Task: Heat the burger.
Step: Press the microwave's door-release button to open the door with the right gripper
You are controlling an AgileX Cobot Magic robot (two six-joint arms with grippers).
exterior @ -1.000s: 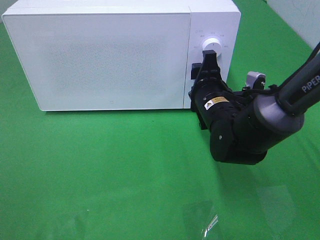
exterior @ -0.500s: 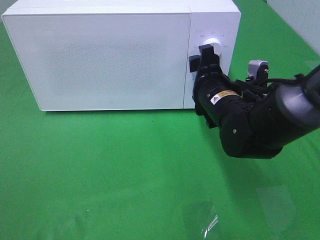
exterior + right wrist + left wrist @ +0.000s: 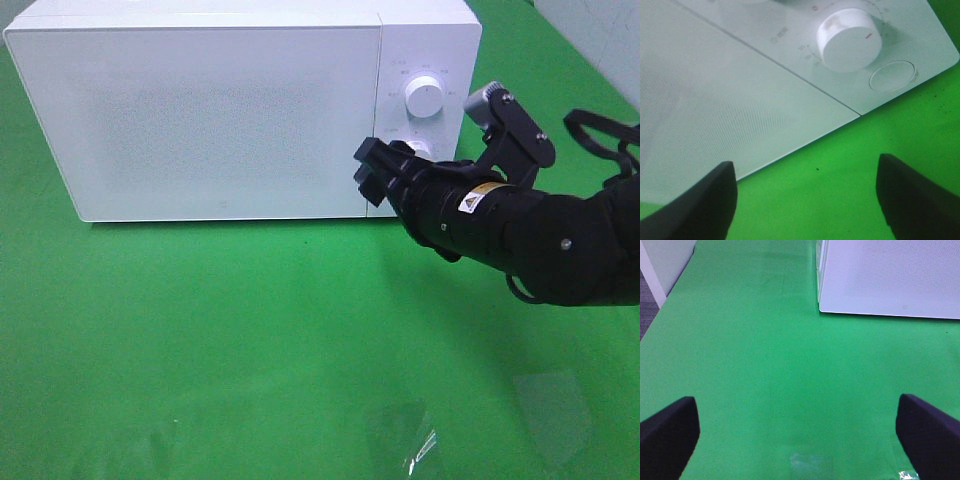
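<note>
Looking down from above, the white microwave [image 3: 200, 110] stands at the far side of the green table [image 3: 200, 350] with its door [image 3: 210, 60] shut. No burger shows anywhere. I'd guess it is inside, though the door hides whatever is there. The right fingers [image 3: 366, 168] hang spread and empty just in front of the door's right edge, below the upper knob [image 3: 424, 97]. Loading looks done; whether the heat is set I cannot tell. From the left wrist, the left fingers [image 3: 670, 432] gape wide over the table, holding nothing, with the microwave beyond. From the right wrist, the lower knob [image 3: 849, 39] and a round button [image 3: 891, 76] lie close ahead, untouched.
</note>
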